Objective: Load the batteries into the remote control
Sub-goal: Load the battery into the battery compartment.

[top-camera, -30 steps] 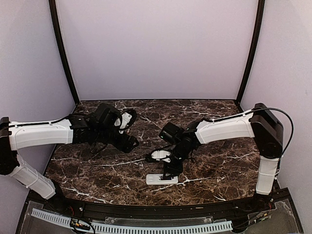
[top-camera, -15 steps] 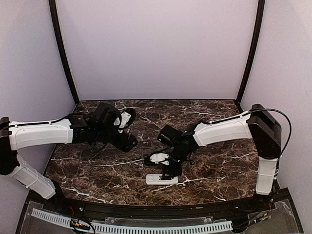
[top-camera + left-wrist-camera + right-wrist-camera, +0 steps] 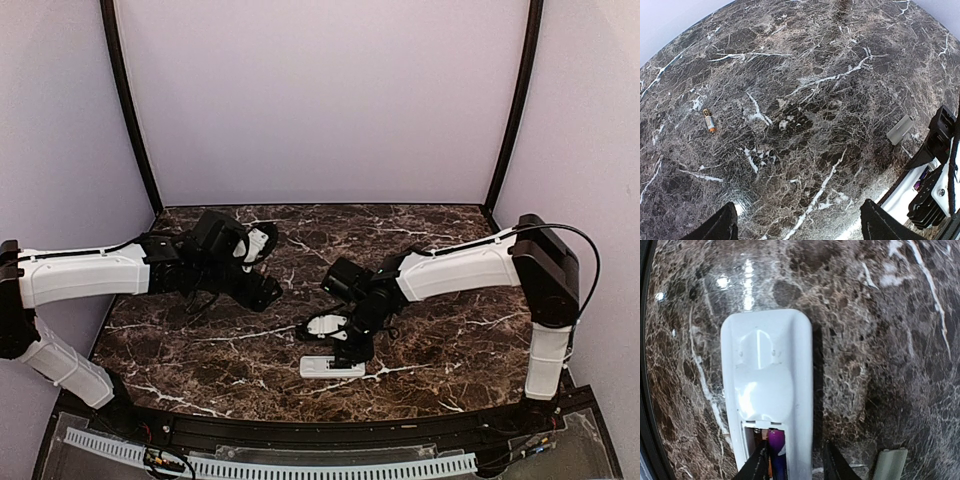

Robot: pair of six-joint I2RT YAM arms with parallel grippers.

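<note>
The remote control [image 3: 767, 365] lies back up near the table's front edge [image 3: 332, 367], its compartment open at the end nearest the camera in the right wrist view. A purple battery [image 3: 776, 447] sits in that compartment. My right gripper [image 3: 795, 467] [image 3: 348, 352] is down over that end. One finger is inside the compartment, left of the battery. The other is outside the remote's right edge and apart from it. A second battery [image 3: 709, 120], pale grey with orange ends, lies loose on the marble. My left gripper [image 3: 800, 230] [image 3: 262, 290] hovers open and holds nothing.
A small flat grey-white cover piece [image 3: 890, 465] [image 3: 900, 130] lies on the marble just right of the remote, close to the right gripper. Dark marble table [image 3: 450, 340] with lilac walls on three sides and a black rail along the front.
The right arm has stayed over the remote's open end and its jaws have narrowed a little. The left arm has not moved.
</note>
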